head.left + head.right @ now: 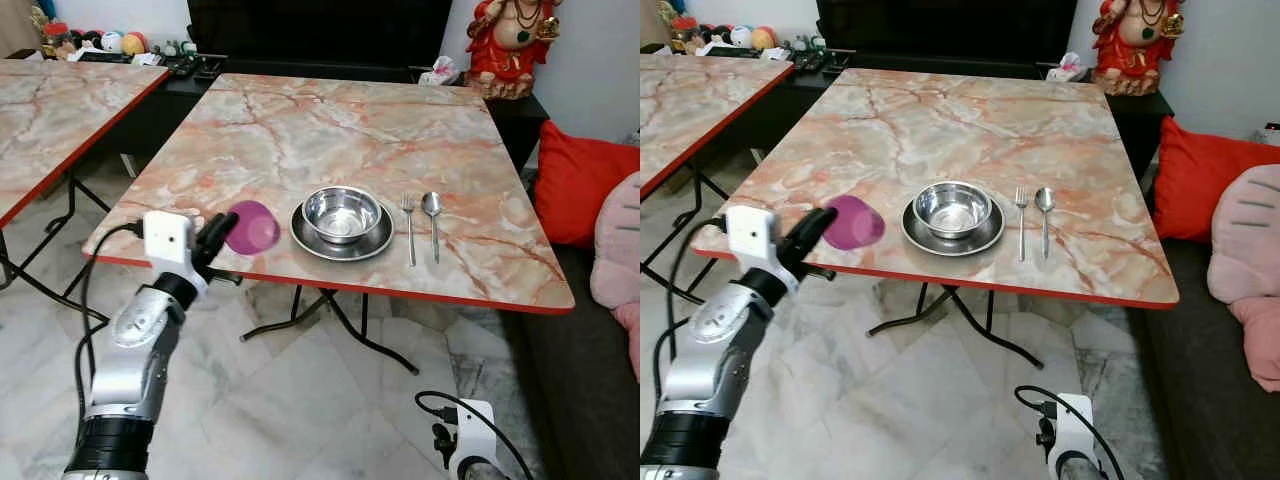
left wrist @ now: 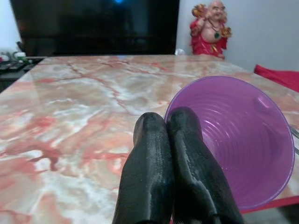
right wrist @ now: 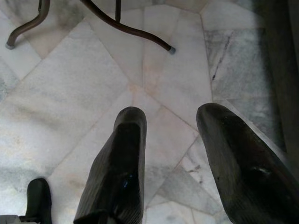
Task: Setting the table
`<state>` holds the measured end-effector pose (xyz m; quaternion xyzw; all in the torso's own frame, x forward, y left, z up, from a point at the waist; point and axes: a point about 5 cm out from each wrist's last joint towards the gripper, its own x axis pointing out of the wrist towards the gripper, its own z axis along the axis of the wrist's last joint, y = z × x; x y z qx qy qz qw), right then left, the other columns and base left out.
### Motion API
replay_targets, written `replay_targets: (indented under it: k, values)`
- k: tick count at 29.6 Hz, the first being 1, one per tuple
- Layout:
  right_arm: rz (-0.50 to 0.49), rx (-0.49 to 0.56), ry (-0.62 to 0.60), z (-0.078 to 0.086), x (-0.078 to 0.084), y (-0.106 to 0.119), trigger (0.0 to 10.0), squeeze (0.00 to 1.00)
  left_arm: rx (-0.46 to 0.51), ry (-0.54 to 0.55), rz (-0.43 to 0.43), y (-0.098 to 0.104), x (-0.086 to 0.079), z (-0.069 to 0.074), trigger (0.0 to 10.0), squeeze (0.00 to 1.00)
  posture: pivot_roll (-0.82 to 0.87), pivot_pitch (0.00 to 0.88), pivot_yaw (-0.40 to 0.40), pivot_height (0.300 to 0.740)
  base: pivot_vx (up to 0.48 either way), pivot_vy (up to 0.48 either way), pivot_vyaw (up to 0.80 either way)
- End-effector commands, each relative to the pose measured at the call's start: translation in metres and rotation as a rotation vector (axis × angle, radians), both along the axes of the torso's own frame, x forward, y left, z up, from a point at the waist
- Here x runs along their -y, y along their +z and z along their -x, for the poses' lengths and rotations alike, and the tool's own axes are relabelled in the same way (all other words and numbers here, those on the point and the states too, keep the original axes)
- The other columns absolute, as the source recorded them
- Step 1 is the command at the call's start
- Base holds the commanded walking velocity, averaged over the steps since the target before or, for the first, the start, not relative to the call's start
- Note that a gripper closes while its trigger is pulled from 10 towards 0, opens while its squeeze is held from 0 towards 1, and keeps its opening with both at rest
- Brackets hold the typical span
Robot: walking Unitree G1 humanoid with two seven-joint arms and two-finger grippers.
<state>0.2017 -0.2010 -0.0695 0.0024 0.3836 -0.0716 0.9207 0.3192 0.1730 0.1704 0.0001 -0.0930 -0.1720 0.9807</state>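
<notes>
L pincer point(image 1: 222, 238) fingers pressed together on rim of translucent purple plastic cup point(image 1: 252, 227), cup tipped on its side above near-left edge of marble-pattern bench point(image 1: 330, 120), just left of steel bowl point(image 1: 341, 212) on steel plate point(image 1: 376, 240). Fork point(image 1: 409, 228) + spoon point(image 1: 432, 222) right of plate. IMO rotate wrist till cup's upright, lower flat, then release. R pincer point(image 3: 177, 158) spread, idle over floor.

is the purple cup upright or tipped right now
Tipped: the purple cup lies sideways in the left gripper, mouth facing the wrist camera, empty.
</notes>
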Motion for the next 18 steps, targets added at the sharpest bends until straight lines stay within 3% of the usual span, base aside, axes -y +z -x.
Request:
replay_targets:
  k: [1,11,18]
  values:
    - [0.009,0.006,-0.006,-0.002,0.003,0.002,10.0,0.0,-0.005,-0.047,-0.007,0.001,0.012,-0.005,10.0,0.0,0.05,0.01,0.024,0.74,0.0,0.0,0.0]
    - [0.053,0.014,0.008,-0.005,0.021,0.007,10.0,0.0,0.003,-0.115,0.001,0.0,0.04,-0.015,10.0,0.0,-0.01,0.0,0.026,0.74,0.0,0.0,0.0]
    - [0.068,0.008,-0.008,-0.005,0.028,0.009,10.0,0.0,0.025,-0.082,0.006,0.002,0.038,-0.018,10.0,0.0,-0.01,0.0,-0.006,0.74,0.0,0.0,0.0]
